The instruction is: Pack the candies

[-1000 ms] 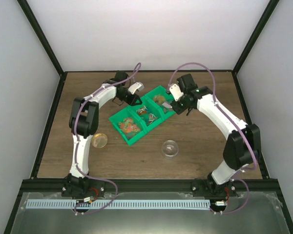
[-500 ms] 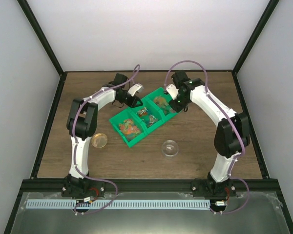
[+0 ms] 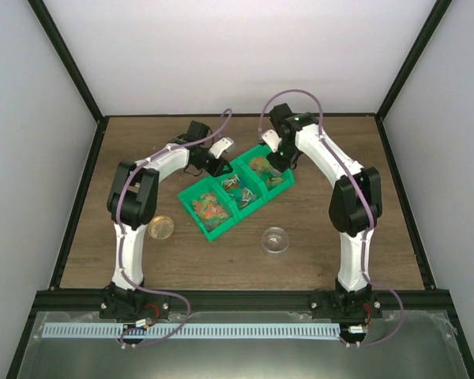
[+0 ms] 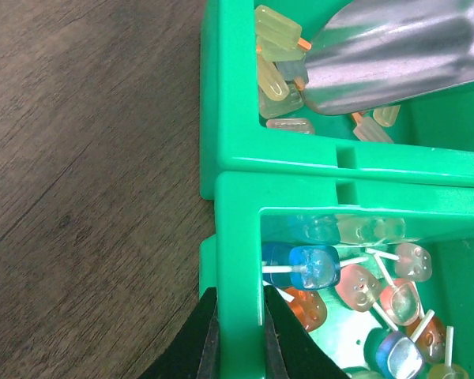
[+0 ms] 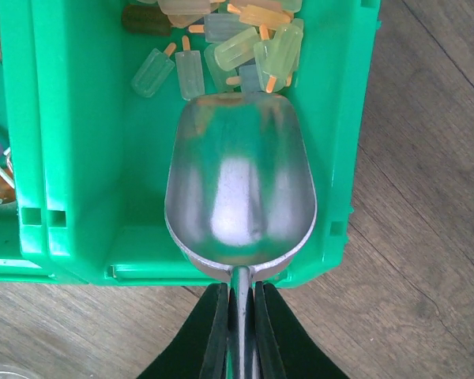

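Right gripper (image 5: 237, 300), gripping scoop (image 5: 241, 189), now inside far bin (image 5: 87, 118) (scoop empty, candies (image 5: 245, 43) ahead); scooping next. Left gripper (image 4: 238, 316) clamps tray (image 4: 237, 205) wall.

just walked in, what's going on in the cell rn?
The left fingers are pinched on a wall of the green tray, apparently steadying it. The right fingers are shut on the handle of a metal scoop. Its bowl sits in the tray's end compartment, tip up against the popsicle-shaped sweets. The scoop is empty, and the clear cup on the table looks empty too.
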Robot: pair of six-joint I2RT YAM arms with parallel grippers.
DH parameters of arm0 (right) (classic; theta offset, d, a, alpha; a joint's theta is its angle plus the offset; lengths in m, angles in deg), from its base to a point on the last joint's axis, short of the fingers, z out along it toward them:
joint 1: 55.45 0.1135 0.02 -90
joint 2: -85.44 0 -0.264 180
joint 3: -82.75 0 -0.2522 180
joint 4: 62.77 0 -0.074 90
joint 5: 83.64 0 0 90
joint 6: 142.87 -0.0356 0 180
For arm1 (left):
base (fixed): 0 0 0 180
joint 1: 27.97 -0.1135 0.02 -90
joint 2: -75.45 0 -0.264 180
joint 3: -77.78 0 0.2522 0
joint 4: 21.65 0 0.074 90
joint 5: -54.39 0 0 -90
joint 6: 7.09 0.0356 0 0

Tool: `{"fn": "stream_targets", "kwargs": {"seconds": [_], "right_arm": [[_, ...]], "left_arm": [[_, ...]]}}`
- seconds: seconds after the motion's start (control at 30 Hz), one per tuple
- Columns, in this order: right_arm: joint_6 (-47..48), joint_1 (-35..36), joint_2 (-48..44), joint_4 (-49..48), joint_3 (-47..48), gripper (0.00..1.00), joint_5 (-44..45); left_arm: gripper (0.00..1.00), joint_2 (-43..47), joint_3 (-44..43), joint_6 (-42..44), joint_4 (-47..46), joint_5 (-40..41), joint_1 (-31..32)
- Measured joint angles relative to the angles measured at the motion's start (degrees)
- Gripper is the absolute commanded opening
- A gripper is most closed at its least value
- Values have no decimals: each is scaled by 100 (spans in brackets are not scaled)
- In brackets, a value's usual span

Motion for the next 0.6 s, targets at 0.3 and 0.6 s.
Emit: {"fn": "stream_targets", "kwargs": {"seconds": [0.3,0.6], "right_arm": [[-2,22,57,-68,9,1,-83],[-68,79,-319,-1207,-920,1,-280]], "left_arm": [[4,0,2,24,2,-37,-2],[4,0,2,105,35,-85,0]]}}
